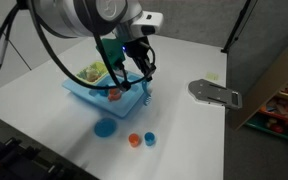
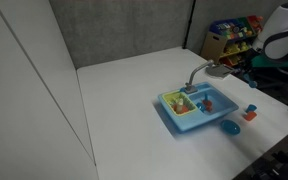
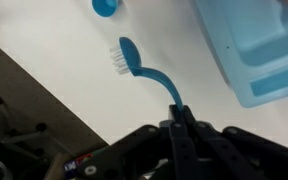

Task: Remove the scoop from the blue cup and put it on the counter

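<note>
Across frame centre, counter (image 1: 189, 140): white, bare beside sink (image 1: 82, 95). Sink: upper right of wrist view. Gripper (image 3: 179, 112): lower centre, jaws closed on scoop (image 3: 149, 72) handle. Scoop: slanting up-left over bare counter, contact unclear. Handling: lower gently, lay flat clear of sink, then open.

Toy sink (image 1: 87, 99); rnd plate (image 1: 105, 127); orng cup (image 1: 134, 139)

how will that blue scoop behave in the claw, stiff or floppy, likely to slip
The scoop looks stiff: its thin curved handle holds its shape though the claw pinches only the end. It is probably light, since it looks like slim plastic. Gripped that far out, it might swivel, and its curve may let it rock on the counter.
</note>
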Available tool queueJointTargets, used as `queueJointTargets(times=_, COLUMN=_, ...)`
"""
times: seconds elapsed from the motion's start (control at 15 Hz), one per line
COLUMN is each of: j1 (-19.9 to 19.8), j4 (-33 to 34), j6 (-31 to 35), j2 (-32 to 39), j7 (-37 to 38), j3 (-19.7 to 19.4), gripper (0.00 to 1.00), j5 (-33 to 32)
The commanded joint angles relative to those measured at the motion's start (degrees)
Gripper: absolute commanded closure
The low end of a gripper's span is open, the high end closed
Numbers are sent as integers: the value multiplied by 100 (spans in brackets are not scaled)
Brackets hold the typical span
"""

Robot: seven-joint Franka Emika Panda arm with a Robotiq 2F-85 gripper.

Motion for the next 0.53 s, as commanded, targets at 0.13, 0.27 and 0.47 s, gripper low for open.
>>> queueJointTargets(times=0.13, j1=-49, j4=86, j6=339, j2=472, j7=-17, j3=-111, gripper=97, j5=479)
queueJointTargets(times=0.27, j1=-6, j4=117, j6=429, j2=657, j7=-4, j3=-191, gripper=97, j5=609)
queueJointTargets(times=0.47, j1=44, j4=162, j6=525, j2=903, j7=-22, j3=-287, gripper=97, j5=761)
